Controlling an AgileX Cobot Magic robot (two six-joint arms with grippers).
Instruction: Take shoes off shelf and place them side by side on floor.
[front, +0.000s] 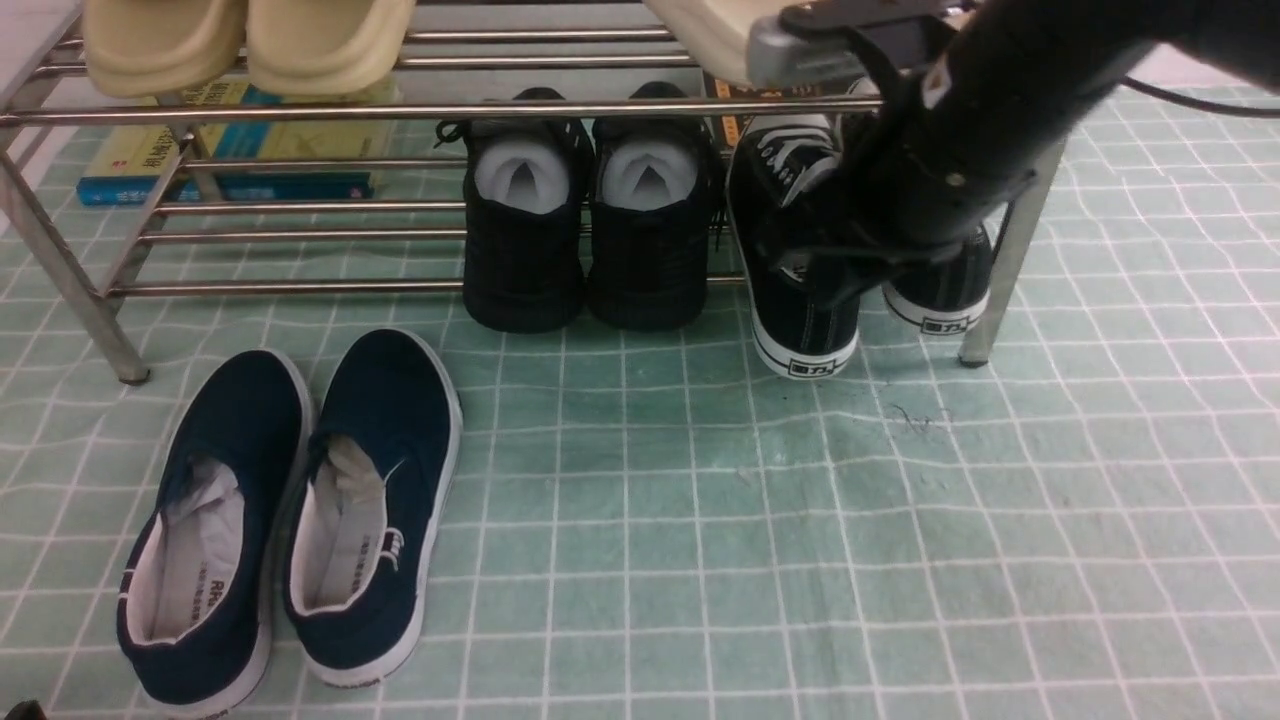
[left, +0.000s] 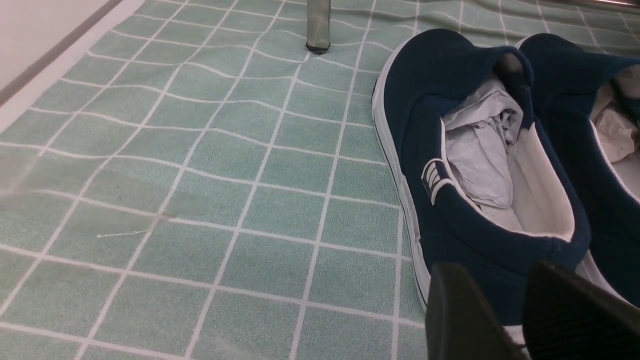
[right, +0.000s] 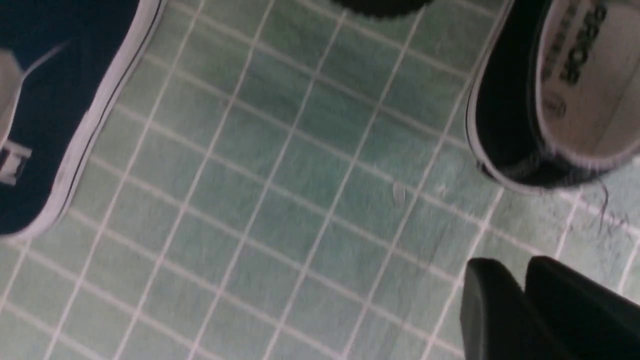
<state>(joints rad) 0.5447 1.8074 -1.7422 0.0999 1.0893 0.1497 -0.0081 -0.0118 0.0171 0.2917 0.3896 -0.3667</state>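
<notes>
Pair of black canvas sneakers (front: 805, 300) sits at the right end of the shelf (front: 300, 112), lower tier, heels toward the camera. The robot's-left sneaker pokes out past the front bar with its heel dipped toward the floor (front: 700, 520); contact with the floor cannot be judged. Its mate lies just beside it, heel higher, near the shelf's right leg. The right arm (front: 980, 110) crosses in front of both sneakers and hides their uppers. In the right wrist view the right gripper (right: 507, 262) hangs over bare floor near one sneaker heel, with nothing between its fingers (right: 500, 310). The gap looks very narrow, so parted or closed cannot be told. The left gripper (left: 495, 267) is low at the heel of the navy slip-ons (front: 290, 520), jaws parted and gripping nothing. The slip-ons stand side by side on the floor at left. All-black paper-stuffed shoes (front: 585, 240) occupy mid-shelf.
</notes>
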